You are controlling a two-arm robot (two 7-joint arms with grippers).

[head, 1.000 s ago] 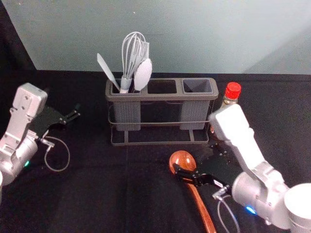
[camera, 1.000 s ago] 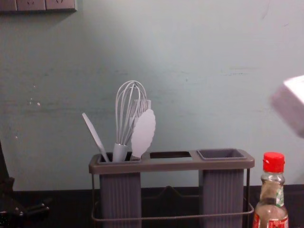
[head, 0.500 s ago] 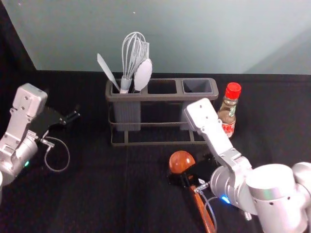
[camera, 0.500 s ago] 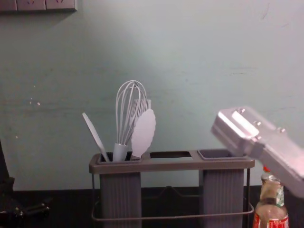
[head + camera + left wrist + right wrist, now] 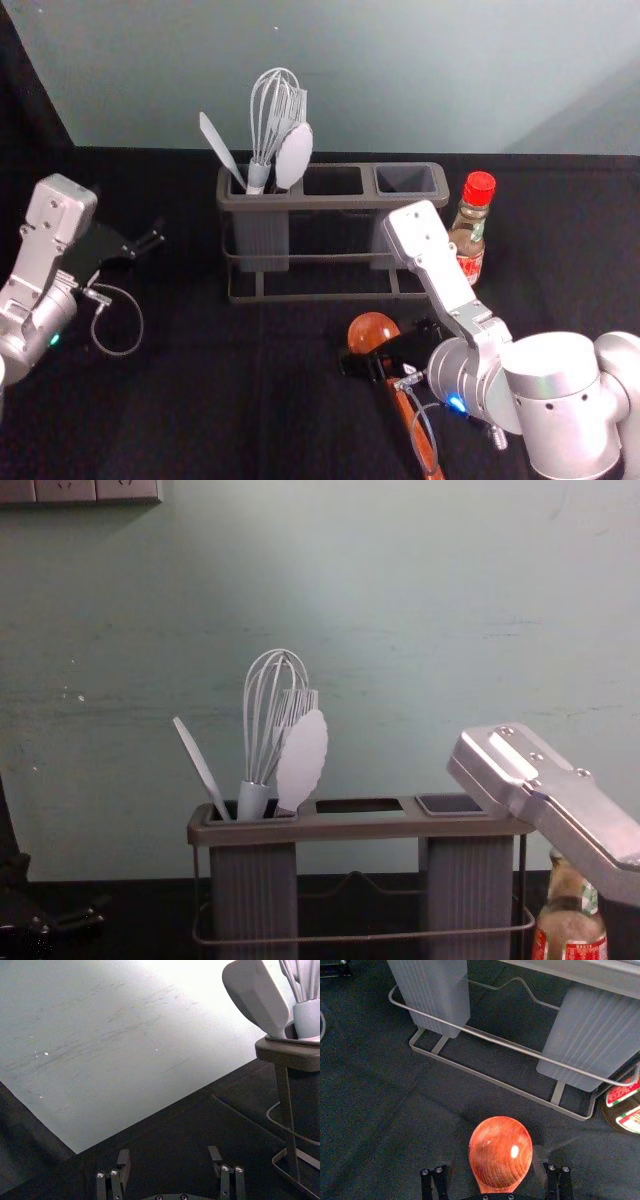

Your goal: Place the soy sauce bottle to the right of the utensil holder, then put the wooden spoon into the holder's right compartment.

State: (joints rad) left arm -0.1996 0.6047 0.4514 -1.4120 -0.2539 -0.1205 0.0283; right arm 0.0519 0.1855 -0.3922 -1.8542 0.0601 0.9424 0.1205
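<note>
My right gripper (image 5: pixel 370 366) is low over the wooden spoon (image 5: pixel 372 330), just behind its bowl. In the right wrist view the right gripper (image 5: pixel 492 1172) is open, its fingers on either side of the spoon (image 5: pixel 501 1150). The grey utensil holder (image 5: pixel 330 201) stands behind; its right compartment (image 5: pixel 405 180) holds nothing. Close to the holder's right end, the soy sauce bottle (image 5: pixel 468 238) with a red cap stands upright. My left gripper (image 5: pixel 150 240) is parked at the left; in the left wrist view the left gripper (image 5: pixel 169 1161) is open and holds nothing.
A whisk (image 5: pixel 272 115), a white spoon-like utensil (image 5: pixel 294 155) and other utensils lean in the holder's left compartment. The right arm (image 5: pixel 560 805) crosses before the bottle's top in the chest view. A wall (image 5: pixel 350 80) rises behind the black-covered table (image 5: pixel 200 400).
My right forearm has swung left and turned, uncovering the bottle in the head view and covering its cap in the chest view. The fingers now straddle the spoon. The left arm has stayed still.
</note>
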